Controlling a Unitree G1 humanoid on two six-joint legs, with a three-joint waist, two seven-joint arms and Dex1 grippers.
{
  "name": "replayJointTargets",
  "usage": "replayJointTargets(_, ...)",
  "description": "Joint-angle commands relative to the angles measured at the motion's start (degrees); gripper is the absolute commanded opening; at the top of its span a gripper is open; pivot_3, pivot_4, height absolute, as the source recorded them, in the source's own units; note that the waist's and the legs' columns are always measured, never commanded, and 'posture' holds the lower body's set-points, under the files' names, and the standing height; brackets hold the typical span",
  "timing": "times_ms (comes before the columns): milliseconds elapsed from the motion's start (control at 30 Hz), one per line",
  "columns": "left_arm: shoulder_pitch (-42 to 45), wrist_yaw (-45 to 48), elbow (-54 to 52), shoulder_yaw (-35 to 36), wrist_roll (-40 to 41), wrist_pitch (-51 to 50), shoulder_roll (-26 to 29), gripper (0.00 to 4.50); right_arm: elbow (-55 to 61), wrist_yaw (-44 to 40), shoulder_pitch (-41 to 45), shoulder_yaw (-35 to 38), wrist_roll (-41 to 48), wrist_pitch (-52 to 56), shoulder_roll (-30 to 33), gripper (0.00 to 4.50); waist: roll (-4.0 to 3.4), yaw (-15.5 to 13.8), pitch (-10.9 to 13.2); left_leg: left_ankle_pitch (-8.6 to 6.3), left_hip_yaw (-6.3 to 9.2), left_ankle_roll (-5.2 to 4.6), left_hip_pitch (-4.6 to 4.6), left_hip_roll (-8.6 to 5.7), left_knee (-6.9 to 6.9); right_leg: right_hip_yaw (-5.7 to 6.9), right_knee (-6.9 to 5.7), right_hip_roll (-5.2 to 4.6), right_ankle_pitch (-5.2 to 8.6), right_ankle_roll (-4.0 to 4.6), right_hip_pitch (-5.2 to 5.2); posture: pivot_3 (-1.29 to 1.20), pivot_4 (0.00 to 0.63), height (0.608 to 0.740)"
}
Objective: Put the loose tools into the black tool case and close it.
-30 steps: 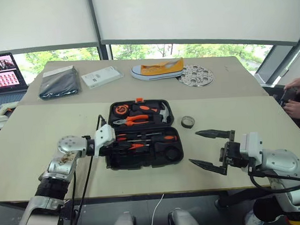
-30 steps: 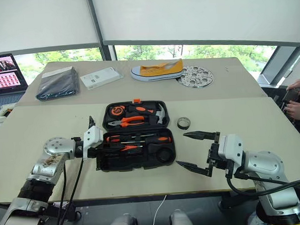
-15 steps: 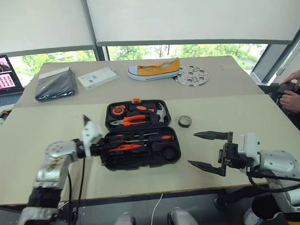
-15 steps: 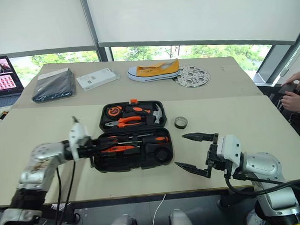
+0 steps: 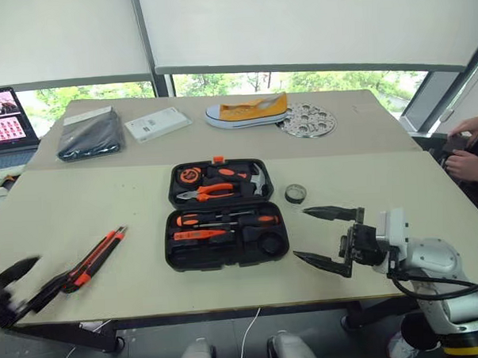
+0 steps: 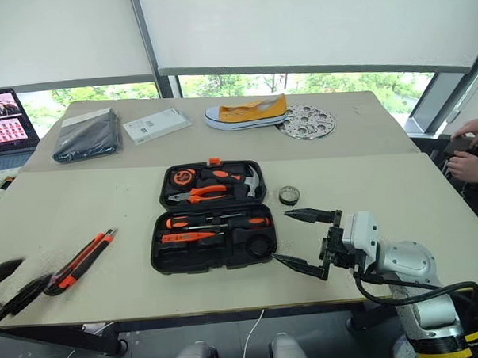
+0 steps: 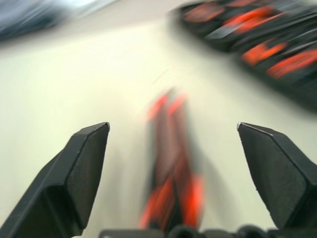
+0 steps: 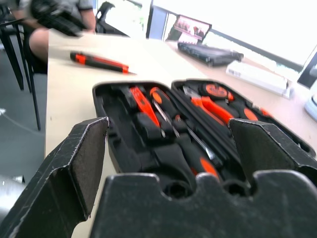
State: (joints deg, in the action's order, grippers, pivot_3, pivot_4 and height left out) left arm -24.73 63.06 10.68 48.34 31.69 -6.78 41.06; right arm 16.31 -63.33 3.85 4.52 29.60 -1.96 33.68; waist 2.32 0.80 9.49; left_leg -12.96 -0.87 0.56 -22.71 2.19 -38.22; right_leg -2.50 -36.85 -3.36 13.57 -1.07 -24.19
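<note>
Head views: the left gripper (image 5: 21, 285) has swung from the open black plastic hinged tool case (image 5: 225, 214) out to the table's left edge, jaws now spread and empty, beside the long black-and-orange utility knife (image 5: 96, 257). The small dark tape roll (image 5: 297, 194) lies right of the case.

Left wrist view: the knife lies between its parted fingers (image 7: 74, 173), ungrasped; pickup looks next.

Right wrist view: the right gripper (image 8: 171, 161) stays wide open, empty, facing the case.

Silver-white right arm (image 5: 429, 258), blk cables, blk two-finger end effector (image 5: 325, 239).
</note>
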Motion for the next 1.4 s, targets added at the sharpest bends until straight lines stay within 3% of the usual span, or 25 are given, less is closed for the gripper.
replayJointTargets(33,-2.9,-2.5,3.6,6.5,2.7,-2.1,0.0,4.45,2.7,-1.4,0.6,-1.6,0.9,-2.9,-1.4,4.50,0.12,-0.3,-0.1,0.00,0.00,0.00,0.01,0.03,0.00,0.01,0.01,-0.01,0.01,0.01,0.01,0.00,0.150,0.740)
replayJointTargets(267,-0.1,-2.3,-3.8,1.4,3.7,-7.9,3.6,4.45,2.7,-1.4,0.8,-2.4,1.0,-1.1,-0.9,4.50,0.24,-1.6,-0.1,-0.25,-0.28,0.42,0.10,0.44,-0.01,0.28,0.12,-0.06,0.05,0.07,-0.06,0.00,0.150,0.740)
replayJointTargets(467,7.9,-8.9,-11.8,-10.3,-0.4,-16.7,7.8,4.45,2.4,-1.3,2.4,-2.7,1.2,-0.5,-0.8,4.50,0.41,-1.1,-0.2,-0.02,-0.64,0.03,0.02,0.60,0.00,0.23,0.06,-0.01,-0.01,0.14,0.04,0.00,0.150,0.740)
replayJointTargets(633,13.6,-12.2,-11.0,-18.6,-4.0,-23.3,10.6,4.45,2.7,-0.6,2.5,-3.2,0.4,-0.6,-0.9,4.50,0.46,0.2,-0.3,-0.02,-0.75,0.04,0.01,0.57,0.27,0.16,0.07,0.16,-0.18,-0.09,-0.08,0.00,0.150,0.740)
replayJointTargets(767,18.1,-15.2,-6.4,-23.4,-7.6,-25.6,11.4,3.43,3.8,0.6,2.1,-3.3,0.0,-0.3,-0.8,4.50,0.43,0.2,-0.3,-0.02,-0.75,0.04,0.06,0.63,0.45,0.16,0.00,0.29,-0.10,0.06,-0.15,0.00,0.150,0.740)
replayJointTargets(800,18.4,-14.0,-6.4,-24.0,-7.9,-23.6,11.2,2.99,4.0,0.8,1.9,-3.1,0.0,-0.1,-0.6,4.50,0.40,0.1,-0.3,-0.02,-0.75,0.04,0.07,0.64,0.45,0.16,-0.02,0.30,-0.08,0.08,-0.15,0.00,0.150,0.740)
replayJointTargets(933,23.7,-10.3,-9.5,-22.0,-3.5,-20.3,9.9,1.78,4.9,1.6,0.8,-1.3,0.4,0.4,0.8,4.50,0.34,-0.2,-0.2,-0.02,-0.76,0.04,0.08,0.62,0.43,0.16,-0.01,0.25,-0.10,0.03,-0.13,0.00,0.150,0.740)
replayJointTargets(1033,27.2,-4.1,-13.4,-23.0,-0.8,-15.8,9.7,1.66,4.9,1.9,0.0,0.4,0.9,0.5,2.0,4.50,0.39,-0.8,-0.2,-0.02,-0.76,0.05,0.05,0.59,0.38,0.17,0.02,0.20,-0.12,-0.01,-0.09,0.00,0.150,0.740)
replayJointTargets(1167,31.8,6.6,-26.5,-33.5,4.7,-19.8,11.8,1.66,4.8,1.8,-1.1,2.8,0.8,0.1,3.9,4.50,0.38,-1.0,-0.2,-0.01,-0.79,0.06,-0.01,0.51,0.37,0.12,0.10,0.14,-0.17,-0.01,-0.08,0.00,0.150,0.740)
replayJointTargets(1267,37.1,4.9,-29.1,-40.9,1.8,-21.4,10.9,1.66,5.0,1.6,-1.9,3.3,0.3,-0.2,4.7,4.50,0.28,-1.0,-0.2,-0.02,-0.81,0.06,-0.03,0.42,0.37,0.01,0.12,0.12,-0.19,-0.02,-0.06,0.00,0.150,0.740)
replayJointTargets(1400,43.9,1.8,-28.3,-53.6,-9.1,-21.4,10.0,1.66,5.7,1.8,-3.8,3.9,-0.2,-0.4,5.3,4.50,0.26,-0.5,-0.2,-0.01,-0.80,0.05,-0.05,0.46,0.37,-0.03,0.08,0.28,-0.10,-0.16,-0.08,0.00,0.150,0.740)
